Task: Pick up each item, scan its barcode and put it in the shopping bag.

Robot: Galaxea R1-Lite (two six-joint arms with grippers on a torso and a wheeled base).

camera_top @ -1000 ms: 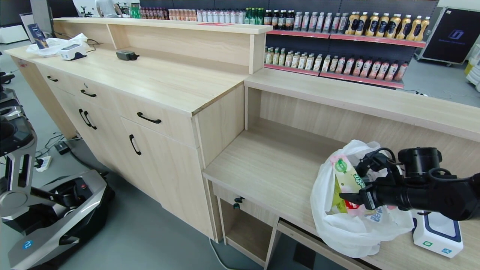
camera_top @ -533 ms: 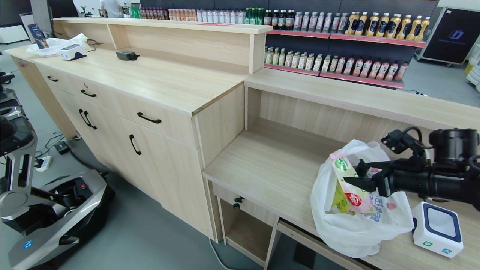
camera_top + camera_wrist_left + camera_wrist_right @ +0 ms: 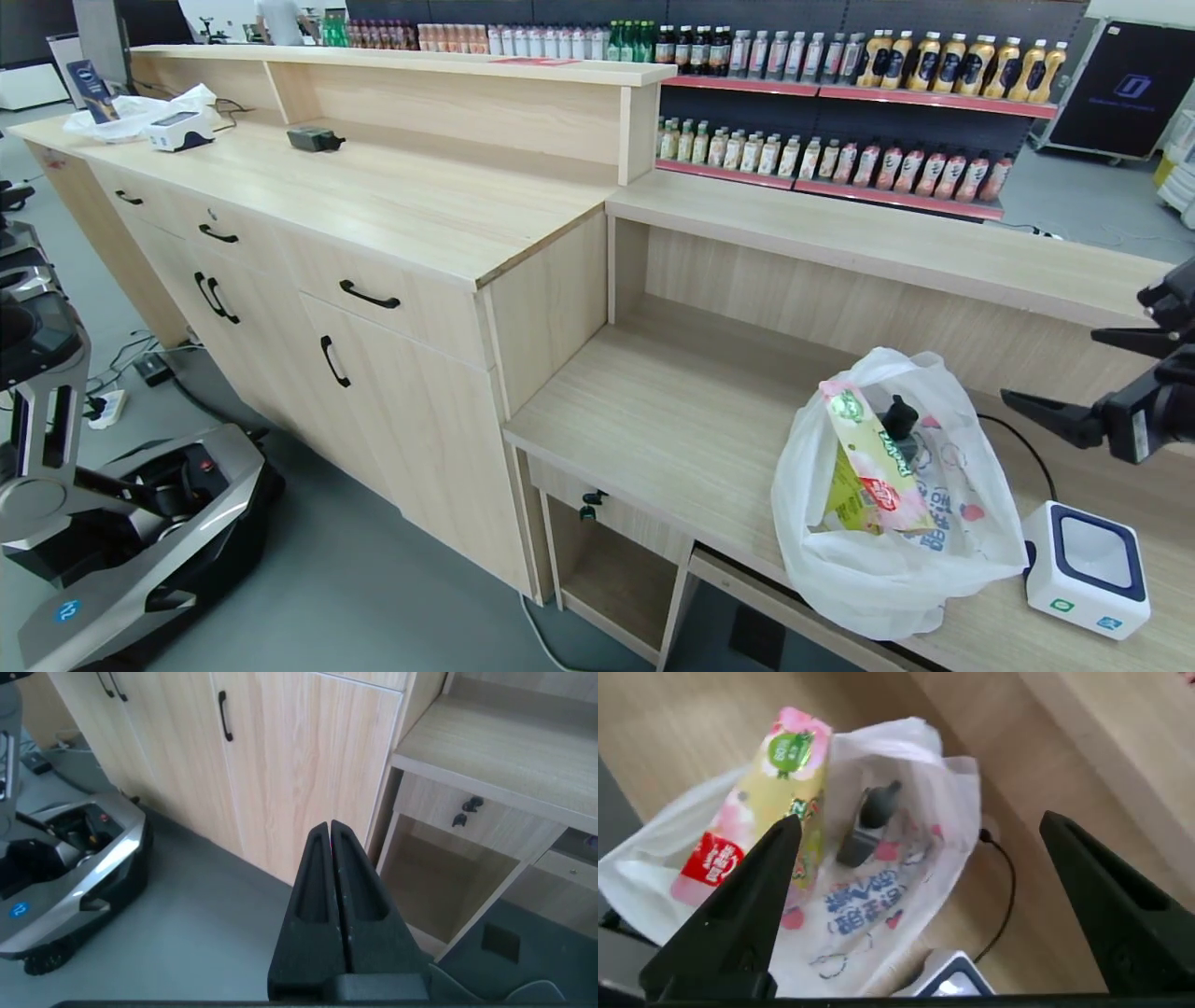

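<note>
A white shopping bag stands on the low wooden counter. A yellow-green and pink snack packet sits upright in it, beside a dark capped item. My right gripper hangs open and empty, above the bag and to its right. A white barcode scanner sits right of the bag, its black cable trailing behind. My left gripper is shut on nothing, low over the grey floor by the cabinet doors.
A taller counter with drawers and black handles rises left of the low one. At its far end lie another scanner and a white bag. Shelves of bottles stand behind. Bare counter lies left of the shopping bag.
My right gripper let go of the snack packet inside the bag and drew back up and to the right. The packet stays in the bag.
</note>
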